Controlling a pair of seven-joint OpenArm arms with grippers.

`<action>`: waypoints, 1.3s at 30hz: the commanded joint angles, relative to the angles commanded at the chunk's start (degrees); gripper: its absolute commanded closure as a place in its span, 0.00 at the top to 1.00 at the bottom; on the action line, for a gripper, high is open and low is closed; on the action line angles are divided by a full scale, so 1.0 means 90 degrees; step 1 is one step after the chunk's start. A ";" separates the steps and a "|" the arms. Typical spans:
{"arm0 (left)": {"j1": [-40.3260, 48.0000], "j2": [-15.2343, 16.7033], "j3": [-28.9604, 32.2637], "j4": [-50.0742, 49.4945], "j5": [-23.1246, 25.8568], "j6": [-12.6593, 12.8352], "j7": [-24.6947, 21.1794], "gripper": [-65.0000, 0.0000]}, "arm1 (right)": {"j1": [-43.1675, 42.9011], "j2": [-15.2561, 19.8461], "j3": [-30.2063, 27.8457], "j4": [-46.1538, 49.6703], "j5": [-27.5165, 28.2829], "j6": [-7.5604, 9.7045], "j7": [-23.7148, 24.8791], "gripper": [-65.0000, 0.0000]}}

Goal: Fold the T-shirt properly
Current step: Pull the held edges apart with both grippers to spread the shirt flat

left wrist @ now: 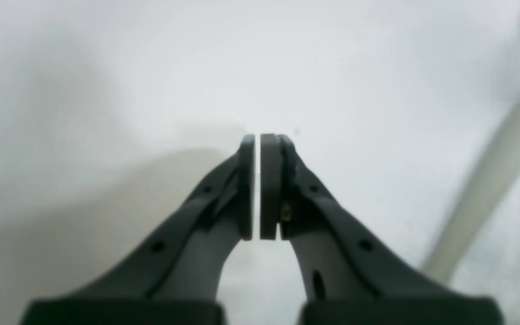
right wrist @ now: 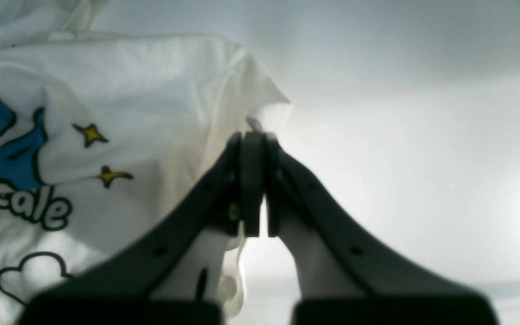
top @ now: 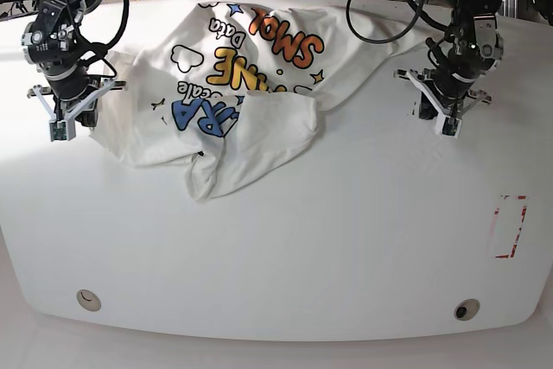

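Observation:
The T-shirt [top: 259, 66] lies crumpled at the back of the table, print up, its lower part bunched into a fold toward the middle. In the right wrist view the T-shirt [right wrist: 142, 90] fills the left side, showing blue letters, yellow stars and a cloud outline. My right gripper [right wrist: 253, 135] is shut on the shirt's edge, with a scrap of cloth peeking out at the tips. In the base view this right gripper [top: 59, 131] sits at the shirt's left side. My left gripper [left wrist: 257, 137] is shut and holds nothing. That left gripper [top: 449, 127] hovers to the right of the shirt.
The white table [top: 346, 239] has a red-outlined mark [top: 510, 226] near its right edge and two round holes [top: 86, 300] [top: 467, 310] along the front. Cables run behind the back edge. A blurred white fold of cloth [left wrist: 490, 180] crosses the left wrist view's right side.

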 joint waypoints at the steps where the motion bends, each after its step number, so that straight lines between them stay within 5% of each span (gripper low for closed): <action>1: -0.0020 0.0020 -0.0020 0.0147 0.0000 -0.0039 0.0137 0.00 | 0.0059 0.0020 0.0000 -0.0078 0.0000 0.0000 0.0010 0.00; 4: -0.0020 0.0029 0.0010 0.0615 -0.0020 -0.0244 0.0498 0.00 | 0.0283 0.0127 0.0068 -0.0313 -0.0010 0.0010 0.0010 0.00; 9: 0.0332 0.0186 -0.0029 0.0781 -0.0029 -0.1162 0.0850 0.00 | 0.0479 0.0293 0.0254 -0.0850 -0.0010 0.0020 0.0020 0.00; 15: 0.0869 0.0234 0.0010 0.0840 -0.0029 -0.1802 0.0840 0.00 | 0.0742 0.0664 0.0596 -0.1553 0.0000 0.0020 0.0020 0.00; 25: 0.1319 0.0430 0.0088 0.0791 0.0010 -0.1802 0.0850 0.00 | 0.0723 0.0694 0.0557 -0.1602 0.0000 0.0020 0.0020 0.00; 32: 0.1328 0.0049 0.0918 0.0313 0.0010 -0.1802 0.0850 0.00 | 0.0733 0.0449 0.0547 -0.1582 0.0000 0.0020 0.0020 0.00; 39: 0.0908 -0.0059 0.0694 -0.0703 0.0176 -0.1802 0.0840 0.00 | 0.0733 0.0440 0.0576 -0.1582 0.0000 0.0020 0.0020 0.00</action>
